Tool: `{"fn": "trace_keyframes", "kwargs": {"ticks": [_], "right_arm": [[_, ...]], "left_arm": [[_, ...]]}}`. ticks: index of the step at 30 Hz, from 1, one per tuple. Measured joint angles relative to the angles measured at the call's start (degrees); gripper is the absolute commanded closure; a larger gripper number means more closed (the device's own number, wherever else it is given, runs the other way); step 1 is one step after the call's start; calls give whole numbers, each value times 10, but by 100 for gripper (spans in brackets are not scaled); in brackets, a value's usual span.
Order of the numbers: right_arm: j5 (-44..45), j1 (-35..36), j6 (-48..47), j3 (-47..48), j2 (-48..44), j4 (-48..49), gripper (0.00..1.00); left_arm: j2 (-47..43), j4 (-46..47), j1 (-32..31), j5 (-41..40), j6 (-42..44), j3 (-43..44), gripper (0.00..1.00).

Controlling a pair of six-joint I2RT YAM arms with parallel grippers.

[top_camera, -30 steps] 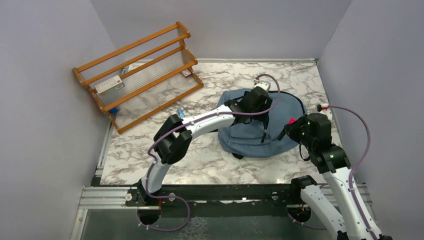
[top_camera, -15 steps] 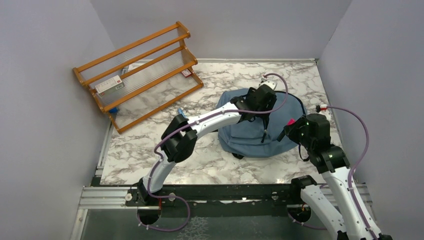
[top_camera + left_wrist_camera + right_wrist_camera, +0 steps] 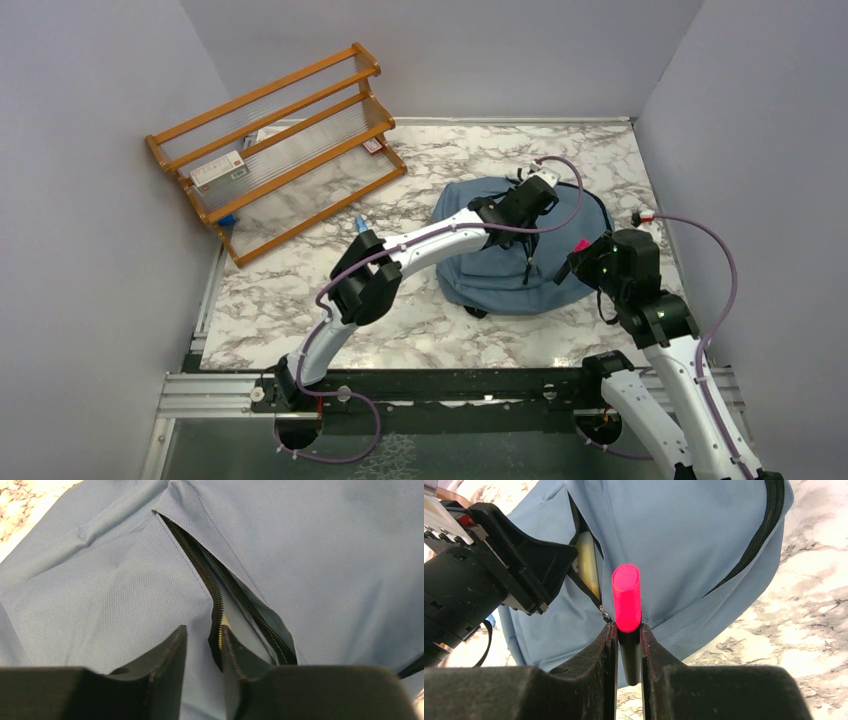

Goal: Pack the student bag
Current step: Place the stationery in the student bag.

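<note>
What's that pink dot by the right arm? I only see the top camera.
Observer: It's a pink-capped marker. The right end effector is shut on it.
Operator: Is the bag open?
Observer: Yes. The left wrist view shows the zipper on the student bag parted.
Operator: Is anything inside?
Observer: The right wrist view shows something pale yellow in the opening.
</note>
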Motion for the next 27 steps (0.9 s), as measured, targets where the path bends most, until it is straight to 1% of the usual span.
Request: {"fn": "trace_keyframes", "kwargs": {"ticks": [6,9,20,27], "right_arm": [[-19,0,-1,0,16,13,99],[-42,0,-2,0,51,31,99],[-91,0,-14,14,184,141,99],[-93,-3,-14,28,233,199,99]], "left_arm": [[0,-2,-1,-1,4,1,94],[0,-2,-2,-1,5,1,100],[-23,-6,-2,-1,-4,-7,100],[-46,-1,-2,-3,-17,-28,100]]}}
